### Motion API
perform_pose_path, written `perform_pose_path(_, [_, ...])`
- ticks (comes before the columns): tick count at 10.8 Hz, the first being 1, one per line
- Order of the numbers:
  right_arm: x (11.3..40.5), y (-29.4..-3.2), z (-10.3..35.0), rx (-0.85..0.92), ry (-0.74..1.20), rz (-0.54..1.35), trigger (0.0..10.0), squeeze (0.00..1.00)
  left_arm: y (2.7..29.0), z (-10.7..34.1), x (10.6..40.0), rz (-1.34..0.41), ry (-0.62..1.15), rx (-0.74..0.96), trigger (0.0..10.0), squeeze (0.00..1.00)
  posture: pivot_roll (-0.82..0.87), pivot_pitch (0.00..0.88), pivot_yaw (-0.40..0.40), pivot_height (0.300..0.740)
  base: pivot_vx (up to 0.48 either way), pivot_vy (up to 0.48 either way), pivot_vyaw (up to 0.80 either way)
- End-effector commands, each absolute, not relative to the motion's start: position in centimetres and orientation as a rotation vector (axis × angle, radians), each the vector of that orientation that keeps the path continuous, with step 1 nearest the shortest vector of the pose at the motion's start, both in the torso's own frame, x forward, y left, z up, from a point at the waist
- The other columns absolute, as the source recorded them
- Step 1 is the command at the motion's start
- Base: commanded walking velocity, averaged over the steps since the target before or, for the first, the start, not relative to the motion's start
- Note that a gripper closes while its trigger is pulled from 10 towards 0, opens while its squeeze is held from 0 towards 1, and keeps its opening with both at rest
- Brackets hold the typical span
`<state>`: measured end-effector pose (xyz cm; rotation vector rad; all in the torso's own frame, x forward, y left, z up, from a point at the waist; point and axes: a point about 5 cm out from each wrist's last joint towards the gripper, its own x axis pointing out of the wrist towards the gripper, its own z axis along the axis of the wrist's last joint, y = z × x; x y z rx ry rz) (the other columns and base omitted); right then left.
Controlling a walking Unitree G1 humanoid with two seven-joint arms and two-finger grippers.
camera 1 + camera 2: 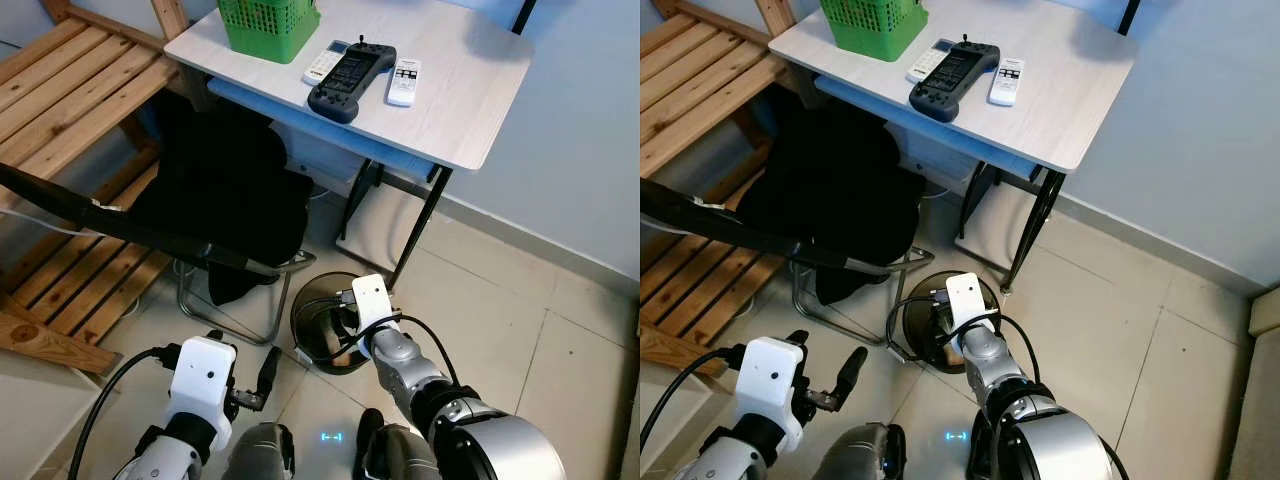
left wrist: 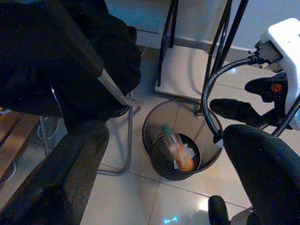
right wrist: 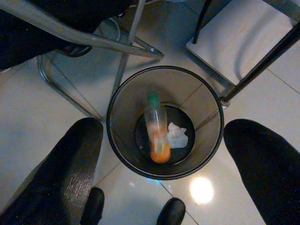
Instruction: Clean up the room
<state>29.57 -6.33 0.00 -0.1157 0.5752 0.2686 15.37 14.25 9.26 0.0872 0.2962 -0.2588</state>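
A black mesh waste bin point(image 3: 123, 108) stands on the tiled floor beside the desk leg. Into it falls a blurred clear bottle point(image 3: 156, 132) with a green cap and orange contents, next to a crumpled white tissue point(image 3: 177, 135). My right gripper point(image 1: 342, 332) hovers directly above the bin point(image 1: 306, 307), open, with nothing between its fingers. My left gripper point(image 1: 240, 356) is low to the left of the bin, open and empty, pointing toward it; its wrist view looks across at the bottle point(image 2: 176, 148) and a right finger point(image 2: 234, 110).
A metal chair point(image 1: 205, 248) draped with black clothing stands just left of the bin. Behind is a white desk point(image 1: 470, 90) carrying a green basket point(image 1: 267, 22), a black controller point(image 1: 350, 75) and two remotes. Wooden slats point(image 1: 70, 75) lie at left. Bare tiles spread to the right.
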Motion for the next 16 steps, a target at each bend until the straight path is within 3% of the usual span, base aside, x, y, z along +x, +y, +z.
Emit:
perform_pose_path(1, [28.9, -6.3, -0.7, -0.105, 0.612, 0.262, 10.0, 1.0, 14.3, 9.0, 15.2, -0.254, 0.315, 0.095, 10.0, 0.0, 0.33, 0.266, 0.026, 0.74, 0.0, 0.0, 0.0])
perform_pose_path(2, [29.0, -6.4, -0.6, -0.104, 0.607, 0.264, 10.0, 1.0, 14.2, 8.9, 15.4, -0.255, 0.313, 0.094, 10.0, 0.0, 0.33, 0.26, 0.024, 0.74, 0.0, 0.0, 0.0])
perform_pose_path(3, [29.5, -6.6, -0.1, -0.107, 0.577, 0.257, 10.0, 0.13, 14.0, 8.8, 16.0, -0.259, 0.303, 0.09, 10.0, 0.0, 0.31, 0.244, 0.019, 0.74, 0.0, 0.0, 0.0])
perform_pose_path(4, [30.2, -6.8, 0.6, -0.107, 0.526, 0.248, 10.0, 0.0, 13.8, 8.7, 16.8, -0.265, 0.289, 0.091, 10.0, 0.0, 0.3, 0.222, 0.008, 0.74, 0.0, 0.0, 0.0])
perform_pose_path(6, [31.9, -9.2, 2.6, -0.085, 0.37, 0.204, 10.0, 0.0, 14.2, 8.7, 20.0, -0.245, 0.22, 0.077, 10.0, 0.0, 0.2, 0.077, -0.027, 0.74, 0.0, 0.0, 0.0])
perform_pose_path(8, [32.9, -12.5, 4.4, -0.062, 0.217, 0.141, 10.0, 0.0, 14.5, 8.2, 22.6, -0.239, 0.189, 0.079, 10.0, 0.0, 0.14, 0.0, -0.042, 0.74, 0.0, 0.0, 0.0])
perform_pose_path(10, [32.7, -14.8, 6.5, 0.004, 0.035, 0.085, 10.0, 0.0, 15.2, 7.7, 23.6, -0.251, 0.177, 0.067, 10.0, 0.0, 0.06, 0.0, -0.018, 0.74, 0.0, 0.0, 0.0])
perform_pose_path(12, [30.6, -15.8, 6.7, -0.028, -0.04, 0.067, 10.0, 0.0, 16.5, 7.6, 23.6, -0.237, 0.16, 0.062, 10.0, 0.0, 0.03, 0.0, -0.002, 0.74, 0.0, 0.0, 0.0])
perform_pose_path(13, [27.9, -17.3, 6.7, -0.074, -0.083, 0.082, 10.0, 0.0, 16.5, 9.1, 23.5, -0.243, 0.087, 0.074, 10.0, 0.0, 0.04, 0.0, -0.016, 0.74, 0.0, 0.0, 0.0])
perform_pose_path(14, [26.1, -18.3, 5.8, -0.102, -0.035, 0.105, 10.0, 0.0, 16.1, 9.3, 23.1, -0.282, 0.051, 0.114, 10.0, 0.0, 0.05, 0.0, -0.028, 0.74, 0.0, 0.0, 0.0])
perform_pose_path(16, [27.6, -17.3, 4.9, -0.05, 0.046, 0.049, 10.0, 0.0, 15.5, 8.3, 24.5, -0.225, 0.077, 0.003, 10.0, 0.0, 0.05, 0.0, -0.02, 0.74, 0.0, -0.234, 0.0])
